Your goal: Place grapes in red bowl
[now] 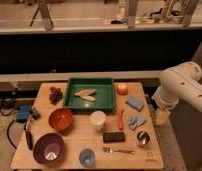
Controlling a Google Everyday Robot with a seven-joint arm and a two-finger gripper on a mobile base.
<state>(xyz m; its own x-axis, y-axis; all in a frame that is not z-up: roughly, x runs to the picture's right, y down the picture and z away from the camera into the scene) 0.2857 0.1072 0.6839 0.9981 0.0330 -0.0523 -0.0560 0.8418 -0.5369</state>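
The grapes, a small dark red-purple bunch, lie at the far left corner of the wooden table, left of a green tray. The red bowl stands upright just in front of them, with nothing visible inside. My white arm comes in from the right. My gripper hangs beyond the table's right edge, far from both the grapes and the bowl, and nothing shows in it.
A green tray holds a pale object. An orange fruit, blue cloths, a white cup, an orange stick, a black block, a fork, a metal cup, a blue cup and a purple bowl share the table.
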